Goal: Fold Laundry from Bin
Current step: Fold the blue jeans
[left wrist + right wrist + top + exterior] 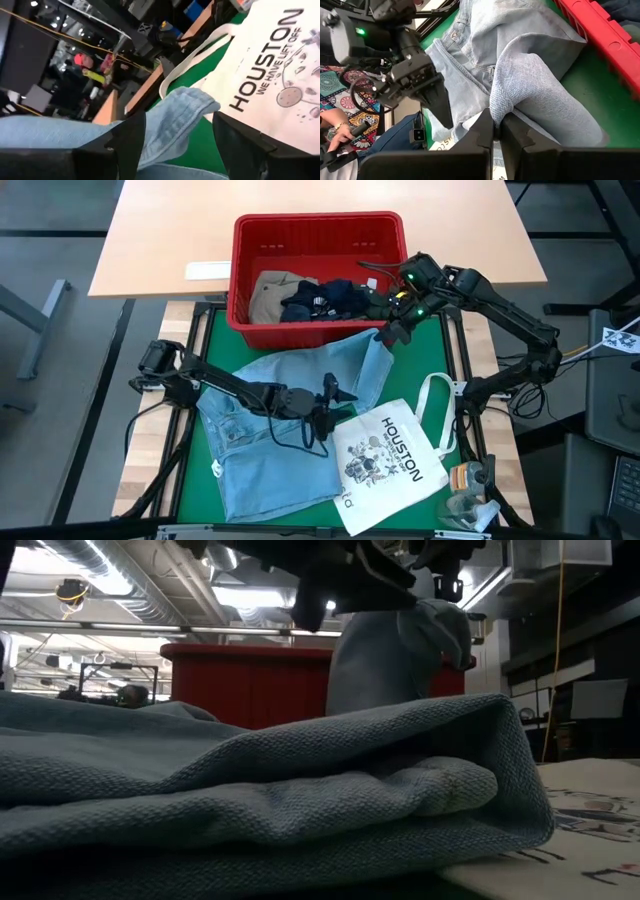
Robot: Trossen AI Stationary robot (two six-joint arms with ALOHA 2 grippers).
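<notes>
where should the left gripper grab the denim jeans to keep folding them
Probably the folded edge of the denim jeans lying between the open fingers of the left gripper, coming in nearly level from the side. That edge bunches into a raised ridge beside the HOUSTON tote bag, thick enough to pinch. The right gripper already pinches the far corner near the bin.

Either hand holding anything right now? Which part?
The right hand pinches a fold of the light blue denim garment at its edge near the bin. The left hand is open, holding nothing.
</notes>
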